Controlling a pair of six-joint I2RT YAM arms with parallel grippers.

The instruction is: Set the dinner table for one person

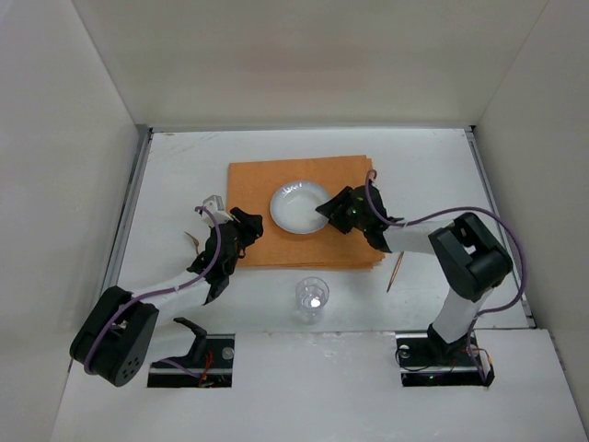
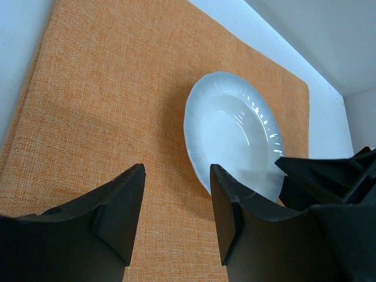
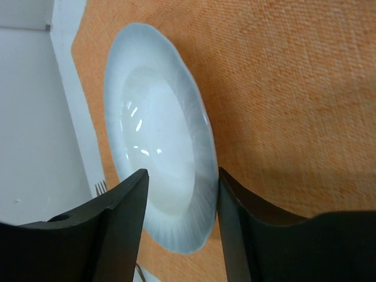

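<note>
White dinner table [image 1: 184,166] bears orange placemat [image 1: 258,189]; clear glass [image 1: 312,296] stands nearby.

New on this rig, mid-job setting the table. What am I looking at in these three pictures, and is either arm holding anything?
Two robot arms stand at the near edge of a white table. One picture looks down from above; the other two come from wrist cameras, black fingers in front. On the table lies an orange placemat with a white plate on it; a clear glass stands nearer the arms. The left end effector is open over the placemat, empty. The right end effector is open too, astride the plate's rim, not clamping it.
</note>
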